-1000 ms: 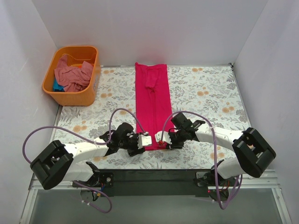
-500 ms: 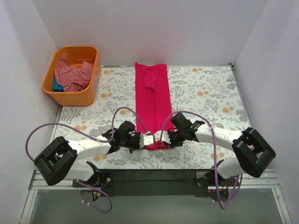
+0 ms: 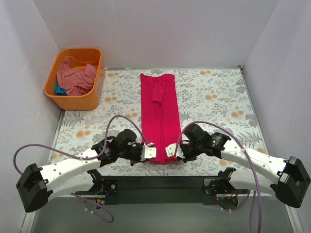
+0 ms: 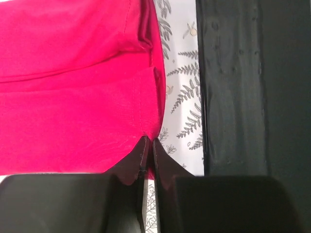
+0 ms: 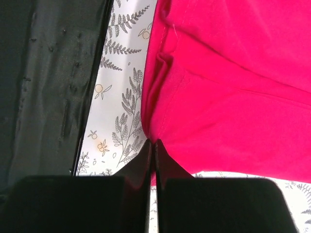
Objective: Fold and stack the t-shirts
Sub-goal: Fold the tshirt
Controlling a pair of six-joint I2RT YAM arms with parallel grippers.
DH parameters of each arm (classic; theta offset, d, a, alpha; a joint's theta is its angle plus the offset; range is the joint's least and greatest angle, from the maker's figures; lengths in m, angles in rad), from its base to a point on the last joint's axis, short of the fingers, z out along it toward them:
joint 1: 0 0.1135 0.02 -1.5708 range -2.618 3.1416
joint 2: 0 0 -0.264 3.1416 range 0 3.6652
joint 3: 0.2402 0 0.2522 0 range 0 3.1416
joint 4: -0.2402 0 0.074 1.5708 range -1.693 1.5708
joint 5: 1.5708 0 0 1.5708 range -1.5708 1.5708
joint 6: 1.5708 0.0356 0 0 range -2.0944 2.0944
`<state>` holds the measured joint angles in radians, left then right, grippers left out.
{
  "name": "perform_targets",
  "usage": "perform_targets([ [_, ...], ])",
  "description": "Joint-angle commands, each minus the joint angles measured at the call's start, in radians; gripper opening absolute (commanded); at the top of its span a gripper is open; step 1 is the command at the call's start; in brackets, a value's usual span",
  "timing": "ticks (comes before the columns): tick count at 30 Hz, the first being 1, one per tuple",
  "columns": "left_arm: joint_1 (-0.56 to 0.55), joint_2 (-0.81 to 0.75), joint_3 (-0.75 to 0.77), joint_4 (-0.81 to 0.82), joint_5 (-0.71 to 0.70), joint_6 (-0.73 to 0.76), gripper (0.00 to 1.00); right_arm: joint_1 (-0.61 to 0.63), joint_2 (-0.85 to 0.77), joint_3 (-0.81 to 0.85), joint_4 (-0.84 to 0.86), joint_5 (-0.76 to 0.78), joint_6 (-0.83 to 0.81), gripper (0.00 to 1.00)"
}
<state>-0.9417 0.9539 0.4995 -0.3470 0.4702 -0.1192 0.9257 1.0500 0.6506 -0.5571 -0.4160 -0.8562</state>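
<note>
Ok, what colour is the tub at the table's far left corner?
Orange; the tub shows best in the top external view.

Crimson-pink t-shirt (image 3: 159,114), white tablecloth (image 3: 214,97) printed with grey leaves and orange blossoms, orange tub (image 3: 73,102), salmon-pink tee (image 3: 74,80), teal tee (image 3: 59,90).

I get bright, even overhead light, with soft shadows under the arms (image 3: 73,165). Wrist views show the shirt (image 4: 73,97) sharp; the fingers (image 4: 129,167) at the bottom edge look dark and soft.

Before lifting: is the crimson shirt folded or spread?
Folded lengthwise: the crimson shirt is a narrow strip, layers showing at its near end.
</note>
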Motion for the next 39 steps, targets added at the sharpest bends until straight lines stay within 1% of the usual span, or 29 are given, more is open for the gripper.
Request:
perform_targets([
  [1,0.042,0.005,0.083,-0.078,-0.018,0.012,0.00,-0.010,-0.001,0.063,-0.063,0.017,-0.013,0.01],
  [3,0.095,0.049,0.115,-0.086,0.008,0.067,0.00,-0.051,0.039,0.105,-0.063,0.013,-0.055,0.01],
  [4,0.144,0.065,0.141,-0.089,0.025,0.088,0.00,-0.066,0.054,0.119,-0.063,0.011,-0.072,0.01],
  [6,0.190,0.107,0.169,-0.070,0.034,0.113,0.00,-0.090,0.090,0.158,-0.060,0.032,-0.141,0.01],
  [7,0.228,0.121,0.178,-0.064,0.041,0.174,0.00,-0.102,0.099,0.171,-0.055,0.031,-0.167,0.01],
  [11,0.306,0.207,0.241,-0.014,0.071,0.260,0.00,-0.165,0.181,0.244,-0.046,0.020,-0.248,0.01],
  [18,0.437,0.396,0.342,0.095,0.129,0.354,0.00,-0.289,0.341,0.346,-0.003,-0.009,-0.435,0.01],
  [19,0.449,0.440,0.356,0.118,0.136,0.365,0.00,-0.310,0.379,0.378,0.000,-0.010,-0.449,0.01],
  [25,0.517,0.595,0.481,0.163,0.174,0.440,0.00,-0.376,0.549,0.507,0.026,-0.040,-0.538,0.01],
  [26,0.526,0.638,0.497,0.167,0.176,0.447,0.00,-0.386,0.571,0.552,0.028,-0.041,-0.546,0.01],
  [29,0.552,0.700,0.560,0.183,0.185,0.470,0.00,-0.412,0.653,0.618,0.036,-0.050,-0.572,0.01],
  [34,0.595,0.847,0.698,0.184,0.196,0.484,0.00,-0.450,0.795,0.768,0.040,-0.053,-0.596,0.01],
  [39,0.620,0.960,0.784,0.183,0.194,0.504,0.00,-0.470,0.909,0.879,0.043,-0.050,-0.604,0.01],
])
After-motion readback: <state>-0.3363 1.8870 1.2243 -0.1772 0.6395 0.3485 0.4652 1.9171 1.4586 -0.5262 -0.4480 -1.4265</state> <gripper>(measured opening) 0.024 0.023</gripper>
